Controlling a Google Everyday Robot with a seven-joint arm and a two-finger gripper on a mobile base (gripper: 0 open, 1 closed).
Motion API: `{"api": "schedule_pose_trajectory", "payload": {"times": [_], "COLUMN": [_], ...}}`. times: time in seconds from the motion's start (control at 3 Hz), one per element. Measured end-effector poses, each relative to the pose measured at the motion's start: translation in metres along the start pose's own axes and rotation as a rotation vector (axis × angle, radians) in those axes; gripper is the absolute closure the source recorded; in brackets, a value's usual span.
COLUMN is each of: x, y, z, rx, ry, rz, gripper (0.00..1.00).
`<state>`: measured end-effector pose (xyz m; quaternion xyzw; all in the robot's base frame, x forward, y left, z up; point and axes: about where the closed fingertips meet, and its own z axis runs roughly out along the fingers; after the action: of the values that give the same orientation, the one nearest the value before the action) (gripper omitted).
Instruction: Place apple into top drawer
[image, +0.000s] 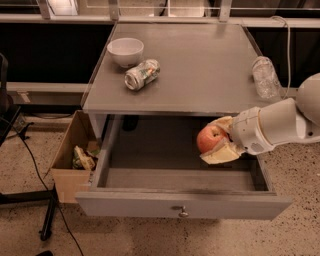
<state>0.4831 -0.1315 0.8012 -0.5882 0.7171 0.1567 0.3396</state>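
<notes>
1. Your gripper (220, 141) hung below the desk's front edge, close to its front right corner. The white arm (272, 127) reached in from the right.
2. The gripper's cream fingers (223, 154) were clamped on the apple (208, 138), one above it and one below. You held the apple at the gripper's left end, over the inside of the top drawer (175, 203) near its right wall.
3. The top drawer stood pulled out from under the front edge, with its small round knob (183, 212) at the middle of the front panel.
4. On the desk top (200, 65), a white bowl (125, 51) sat near the back left corner. A crushed can (142, 74) lay just in front of the bowl, and a clear bottle (264, 77) lay by the right edge.
5. A brown cardboard box (67, 160) stood on the speckled floor (30, 150) beside the desk's left side, with some scraps in it.
</notes>
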Motion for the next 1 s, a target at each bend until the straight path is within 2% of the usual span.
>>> {"api": "schedule_pose_trajectory", "payload": {"times": [1.0], "x": [0.007], "y": [-0.002], "z": [0.056], "rx": [-0.024], "ry": [-0.059], "rz": [-0.026], "gripper": [1.00]}}
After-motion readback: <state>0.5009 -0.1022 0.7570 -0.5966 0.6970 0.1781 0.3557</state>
